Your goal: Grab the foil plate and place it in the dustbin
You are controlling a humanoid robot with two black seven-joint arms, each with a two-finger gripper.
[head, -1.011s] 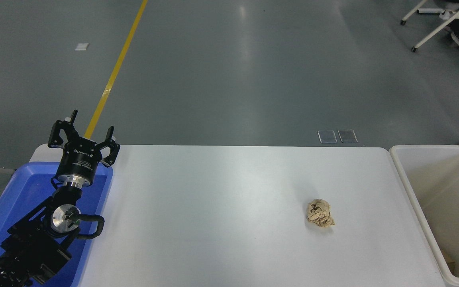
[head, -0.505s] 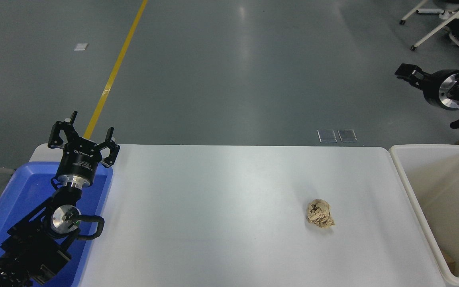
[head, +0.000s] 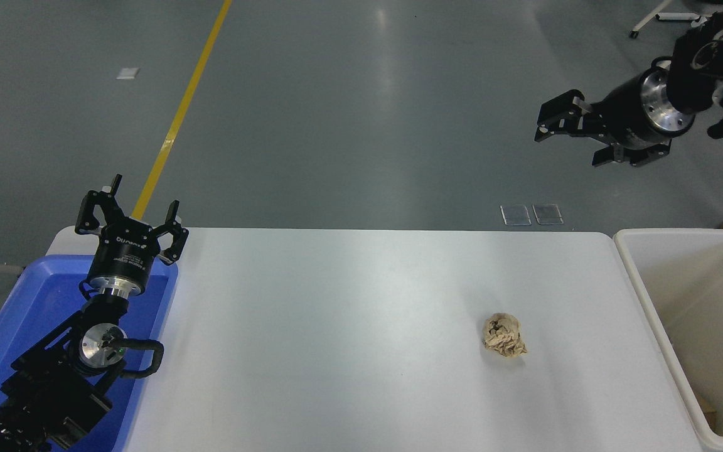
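Observation:
The foil plate is not in view anywhere on the table. The dustbin [head: 634,267] is a large off-white bin with beige inner walls at the table's right end. My right gripper [head: 562,129] is open and empty, held high beyond the table's far right corner, pointing left. My left gripper [head: 129,210] is open and empty, parked over the blue tray at the lower left.
A small crumpled tan paper ball [head: 504,336] lies on the white table [head: 336,326] right of centre. A blue plastic tray [head: 35,301] sits at the table's left end under the left arm. A chair frame [head: 650,16] stands on the floor at top right.
My right arm has swung in from the right edge, rising and moving left above the far right corner. The left arm and the paper ball have not moved.

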